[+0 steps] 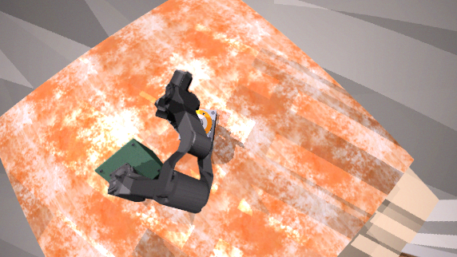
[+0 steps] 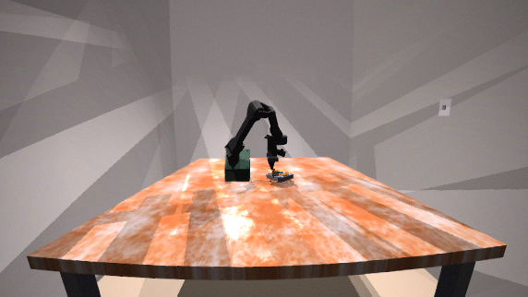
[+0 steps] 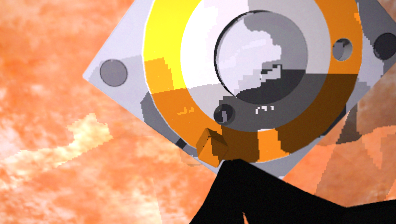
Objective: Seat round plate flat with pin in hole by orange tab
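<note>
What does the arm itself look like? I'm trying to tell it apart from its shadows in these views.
The arm is dark charcoal grey all over, built of chunky, faceted links with rounded joint housings. It rises from a dark green box-shaped base block. No cables, labels or markings show. The tool appears in the wrist view only as a flat black, angular silhouette; its detail cannot be made out.
</note>
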